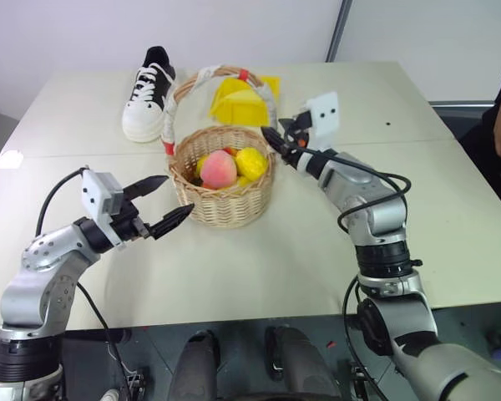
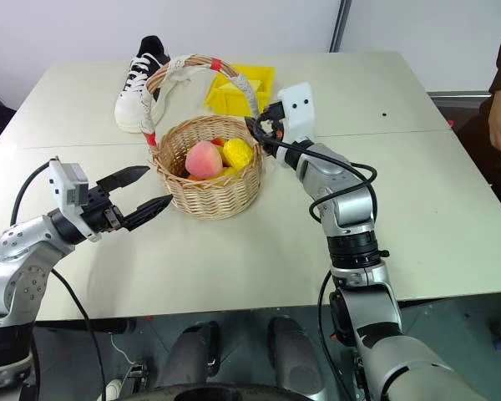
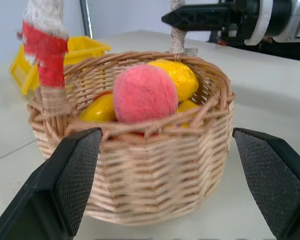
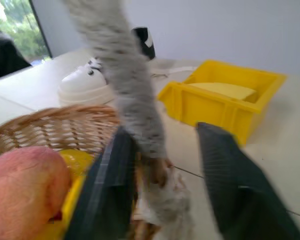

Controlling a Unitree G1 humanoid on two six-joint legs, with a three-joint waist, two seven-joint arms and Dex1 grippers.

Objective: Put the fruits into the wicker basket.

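Left end effector (image 1: pixel 160 205): lower left of the frame, fingers spread wide, empty, aimed rightward at the near wall of the wicker basket (image 1: pixel 223 200), just short of it.

Wicker basket: centre of the surface (image 1: pixel 259 259); peach (image 1: pixel 220 169) and lemon (image 1: pixel 250 162) already lie inside.

Right end effector (image 1: pixel 273 138): right of centre, at the basket's handle (image 2: pixel 242 83); the farther arm. The right wrist view shows the handle's base standing between its partly spread fingers, not clearly pinched. The left wrist view adds more yellow fruit beneath the peach.

Sneaker (image 1: pixel 148 102) and yellow bin (image 1: pixel 240 102): upper frame, behind.
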